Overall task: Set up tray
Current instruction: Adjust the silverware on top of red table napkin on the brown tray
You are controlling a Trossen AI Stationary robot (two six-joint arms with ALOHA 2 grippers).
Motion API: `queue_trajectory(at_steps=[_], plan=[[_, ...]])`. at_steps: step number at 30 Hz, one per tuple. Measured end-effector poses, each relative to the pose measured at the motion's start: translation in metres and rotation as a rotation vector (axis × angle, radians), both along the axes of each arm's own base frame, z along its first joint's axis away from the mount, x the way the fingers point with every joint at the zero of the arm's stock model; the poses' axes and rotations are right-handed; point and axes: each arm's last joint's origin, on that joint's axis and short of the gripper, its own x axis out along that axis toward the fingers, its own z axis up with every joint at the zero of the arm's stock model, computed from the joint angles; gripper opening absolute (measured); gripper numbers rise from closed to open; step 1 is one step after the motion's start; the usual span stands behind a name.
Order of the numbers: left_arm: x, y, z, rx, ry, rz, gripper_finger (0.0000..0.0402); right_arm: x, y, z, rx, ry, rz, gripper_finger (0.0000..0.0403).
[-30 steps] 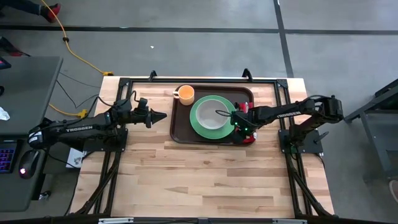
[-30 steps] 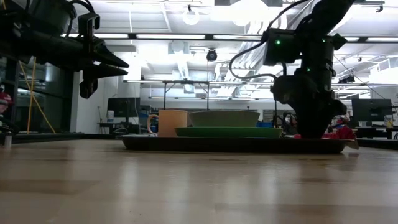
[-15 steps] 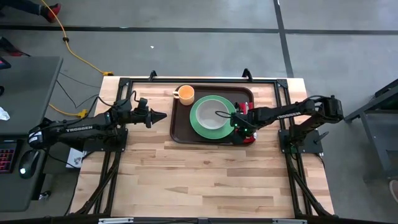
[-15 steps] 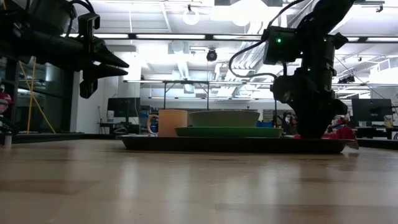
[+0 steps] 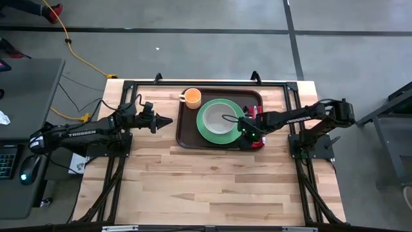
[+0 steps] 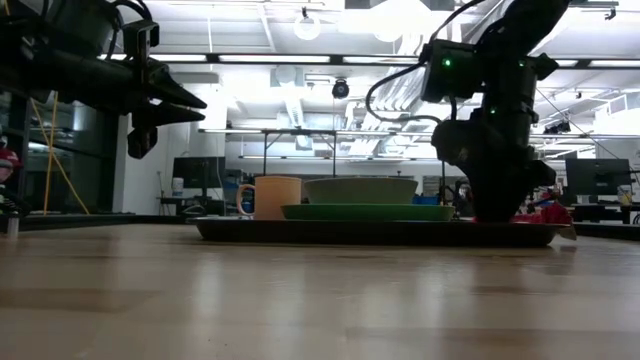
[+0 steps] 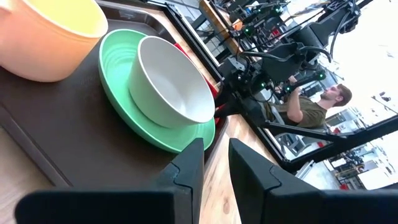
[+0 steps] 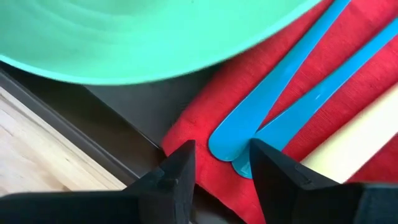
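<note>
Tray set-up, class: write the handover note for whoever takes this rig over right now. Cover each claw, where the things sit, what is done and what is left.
Left claw: open, empty, hovering above the table left of the tray.
Right claw: open, holding nothing, low over the tray's right end, straddling the handle end of a blue utensil.
On the tray: cup at the far left corner, bowl on the green plate in the middle, red napkin at the right with two blue utensils and a pale yellow one on it.
Done: all these appear placed.
Left: probably only tidying the utensils or backing the right arm away.
</note>
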Motion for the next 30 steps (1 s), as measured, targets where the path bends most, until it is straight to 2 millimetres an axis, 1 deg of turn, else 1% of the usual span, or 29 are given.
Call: queue_trajectory(at_steps=[11, 15, 19, 23, 30], plan=[[0.0, 0.0, 0.0, 0.0, 0.0, 0.0, 0.0106, 0.001, 0.0, 0.0, -0.001, -0.01, -0.002, 0.0129], [0.0, 0.0, 0.0, 0.0, 0.0, 0.0, 0.0106, -0.004, 0.001, -0.009, 0.021, -0.032, -0.021, 0.0129], [0.0, 0.0, 0.0, 0.001, 0.0, 0.0, 0.0106, -0.008, 0.003, -0.016, 0.08, -0.042, -0.037, 0.0129], [0.0, 0.0, 0.0, 0.001, 0.0, 0.0, 0.0106, -0.009, 0.003, -0.016, 0.092, -0.021, -0.022, 0.0129], [0.0, 0.0, 0.0, 0.001, -0.001, 0.0, 0.0106, -0.008, 0.003, -0.011, 0.052, 0.011, 0.019, 0.0129]])
